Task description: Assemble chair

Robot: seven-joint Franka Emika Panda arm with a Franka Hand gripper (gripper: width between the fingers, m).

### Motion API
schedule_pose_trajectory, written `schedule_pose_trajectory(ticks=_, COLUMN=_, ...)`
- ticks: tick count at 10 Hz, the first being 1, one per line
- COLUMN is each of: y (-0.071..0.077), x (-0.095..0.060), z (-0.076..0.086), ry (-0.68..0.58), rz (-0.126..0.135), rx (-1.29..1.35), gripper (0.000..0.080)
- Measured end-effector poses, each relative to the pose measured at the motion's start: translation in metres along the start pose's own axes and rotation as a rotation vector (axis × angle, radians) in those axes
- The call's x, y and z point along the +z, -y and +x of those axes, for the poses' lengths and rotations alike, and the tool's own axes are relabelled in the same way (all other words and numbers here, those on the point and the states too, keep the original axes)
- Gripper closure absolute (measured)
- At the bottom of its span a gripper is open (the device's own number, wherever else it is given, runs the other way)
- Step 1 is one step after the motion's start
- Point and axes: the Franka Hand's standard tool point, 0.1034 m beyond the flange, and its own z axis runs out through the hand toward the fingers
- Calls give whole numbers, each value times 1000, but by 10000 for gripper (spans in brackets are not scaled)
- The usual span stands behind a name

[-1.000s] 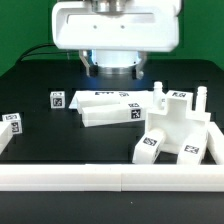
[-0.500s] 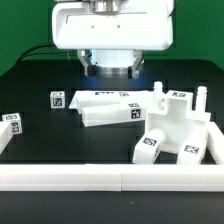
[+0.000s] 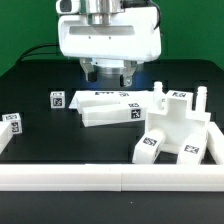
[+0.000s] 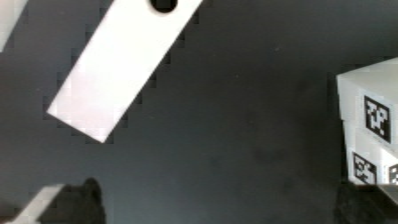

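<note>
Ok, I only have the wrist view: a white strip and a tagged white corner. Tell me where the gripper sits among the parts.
Observer: In the exterior view the gripper hangs just behind the flat tagged panel and appears clear of it.
Operator: Give me the jaw state.
Observer: Open. The fingers stand apart with nothing between them.
Operator: Now name what lies toward the exterior view's right.
Observer: The boxy seat frame lies there, with two pegs of its own pointing up.
</note>
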Motion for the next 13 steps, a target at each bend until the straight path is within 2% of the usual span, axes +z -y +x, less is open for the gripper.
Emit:
schedule_pose_trajectory(ticks=1, y=-4, x=5, z=-5, ry=13, rz=-1, rx=57, gripper=151)
schedule_pose_trajectory(ticks=2, y=-13, x=17, z=-19, ry=48, rz=-15, rx=139, gripper=151)
schedule_pose_trajectory(ticks=4, y=-19, x=35, z=-35, ry=62, rz=-37, rx=208, gripper=151)
schedule_pose_trajectory(ticks=6, y=-29, x=52, z=-43, ry=37, rz=-49, rx=248, gripper=151)
schedule_pose_trajectory(ticks=9, y=-25, x=75, z=-57, ry=40, rz=-77, rx=230, gripper=151)
schedule_pose_trajectory(ticks=11, y=-15, x=78, z=-62, ry=42, rz=-77, rx=215, gripper=151)
schedule_pose_trajectory(ticks=12, y=-15, x=78, z=-62, ry=43, rz=-78, rx=211, gripper=238)
schedule_pose_trajectory(ticks=13, y=-15, x=78, z=-62, ry=43, rz=-79, rx=212, gripper=238)
